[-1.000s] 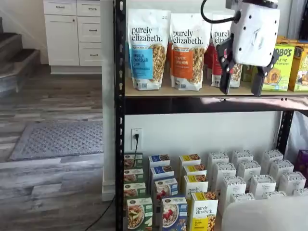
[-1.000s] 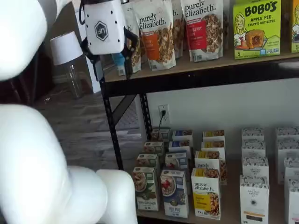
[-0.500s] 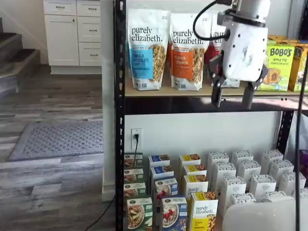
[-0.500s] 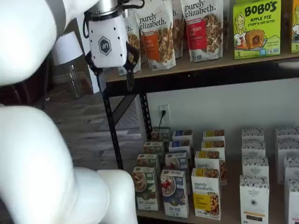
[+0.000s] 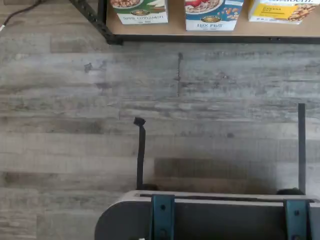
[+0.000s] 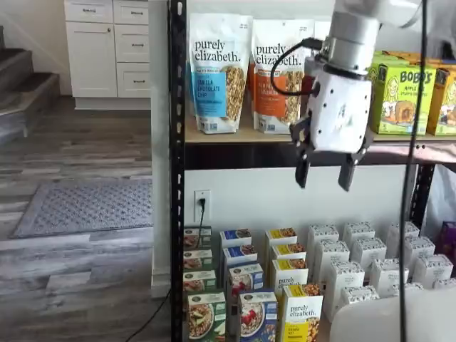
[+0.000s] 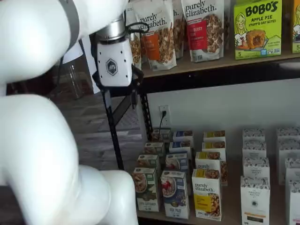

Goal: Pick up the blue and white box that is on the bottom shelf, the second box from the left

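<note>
High above the bottom shelf [image 6: 324,329], at about the level of the upper board's black front rail [image 6: 235,155], I see my gripper [image 6: 324,172] hanging with its two black fingers [image 6: 302,169] pointing down and a plain gap between them; nothing sits in that gap. Its white body [image 6: 338,110] shows in both shelf views, with a black cable looping off its top. Behind it on the upper board stand purely elizabeth granola bags [image 6: 215,71] and green Bobo's boxes [image 6: 399,96].

Well below the fingers, the blue and white box [image 6: 258,316] stands upright at the front edge of the bottom shelf, near its left end. A green-and-white cereal box [image 6: 206,316] is just beside it toward the left post, and a yellow purely elizabeth box [image 6: 303,312] is on its other side. Rows of the same boxes run back behind them, with white cartons [image 6: 367,253] further along the shelf.

From the wrist view I get grey plank floor [image 5: 160,100], and the lower part of the blue and white box, lettered FLAX PLUS, at the shelf's front edge.
</note>
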You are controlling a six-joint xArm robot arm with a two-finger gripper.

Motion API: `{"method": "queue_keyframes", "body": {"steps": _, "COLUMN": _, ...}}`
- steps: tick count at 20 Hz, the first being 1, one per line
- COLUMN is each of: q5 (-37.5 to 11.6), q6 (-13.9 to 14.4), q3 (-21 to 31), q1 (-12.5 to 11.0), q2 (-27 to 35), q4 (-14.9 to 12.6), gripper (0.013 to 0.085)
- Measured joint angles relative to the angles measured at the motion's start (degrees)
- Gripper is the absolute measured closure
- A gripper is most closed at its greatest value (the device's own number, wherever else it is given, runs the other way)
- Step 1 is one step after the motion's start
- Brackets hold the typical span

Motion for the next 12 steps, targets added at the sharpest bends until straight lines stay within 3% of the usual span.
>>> {"method": "queue_keyframes", "body": {"steps": 12, "q5": -14.91, "q6": 1.25, "q3": 9.12, "q1": 2.44, "q2": 4.75, "q4": -2.41, "gripper": 0.0130}}
